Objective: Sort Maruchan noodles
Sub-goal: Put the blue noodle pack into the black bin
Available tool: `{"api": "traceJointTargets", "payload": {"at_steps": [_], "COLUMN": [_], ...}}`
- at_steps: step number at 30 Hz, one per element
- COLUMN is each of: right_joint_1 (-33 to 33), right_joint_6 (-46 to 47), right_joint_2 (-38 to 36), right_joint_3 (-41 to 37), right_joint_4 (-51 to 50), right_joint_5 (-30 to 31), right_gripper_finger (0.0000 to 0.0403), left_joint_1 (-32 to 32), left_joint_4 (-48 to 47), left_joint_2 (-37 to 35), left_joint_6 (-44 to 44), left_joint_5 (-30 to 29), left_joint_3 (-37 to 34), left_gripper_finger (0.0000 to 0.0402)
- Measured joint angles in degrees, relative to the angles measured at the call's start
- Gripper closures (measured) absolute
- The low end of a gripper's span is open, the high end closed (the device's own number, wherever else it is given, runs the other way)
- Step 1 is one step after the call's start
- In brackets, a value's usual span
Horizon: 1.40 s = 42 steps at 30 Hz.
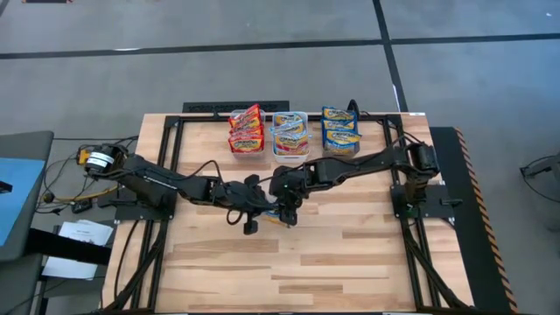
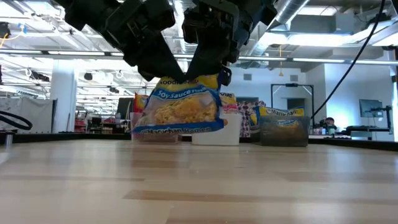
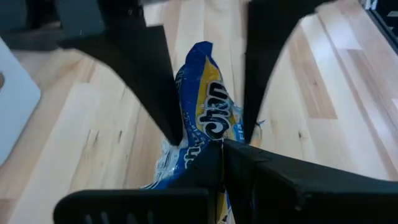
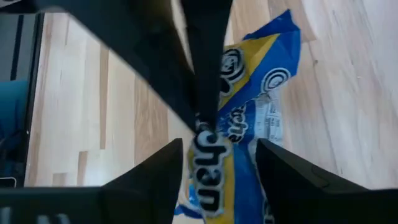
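We look straight down on the whole table (image 1: 289, 262) from overhead; low, we face level across it; both wrist cameras sit close above the same blue-yellow packet (image 3: 208, 118).

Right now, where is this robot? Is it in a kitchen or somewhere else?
Not a kitchen; it looks like a robot lab or workshop. The arms are bolted to a wooden table, bare pipes run under a high ceiling, and desks with a monitor stand behind.
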Motion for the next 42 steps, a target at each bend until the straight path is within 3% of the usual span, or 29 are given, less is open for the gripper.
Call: {"api": "traceJointTargets", "payload": {"at_steps": [4, 14, 21, 28, 42], "right_joint_1": [-0.32, -0.29, -0.27, -0.16, -0.81], "right_joint_6": [0.25, 0.05, 0.05, -0.47, -9.99], "right_joint_2": [-0.02, -0.02, -0.04, -0.04, -3.62], "right_joint_3": [0.01, 0.01, 0.05, 0.05, 0.05], "right_joint_4": [-0.91, -1.39, -3.69, -6.56, -18.13], "right_joint_5": [0.03, -0.06, 0.01, 0.36, 8.40], "right_gripper_finger": [0.0223, 0.0389, 0.0392, 0.0398, 0.0399], "left_joint_1": [0.00, 0.04, 0.11, 0.15, 0.14], "left_joint_4": [1.11, 1.19, 1.18, 1.24, -1.04], "left_joint_2": [0.00, 0.00, -0.70, -5.73, -14.35], "left_joint_6": [0.77, -1.65, -4.20, -2.17, -1.12], "left_joint_5": [-0.01, -2.23, -3.16, -2.91, -3.25], "left_joint_3": [0.02, 0.02, 0.02, 0.04, 0.13], "left_gripper_finger": [0.0401, 0.0401, 0.0401, 0.0401, 0.0401]}}
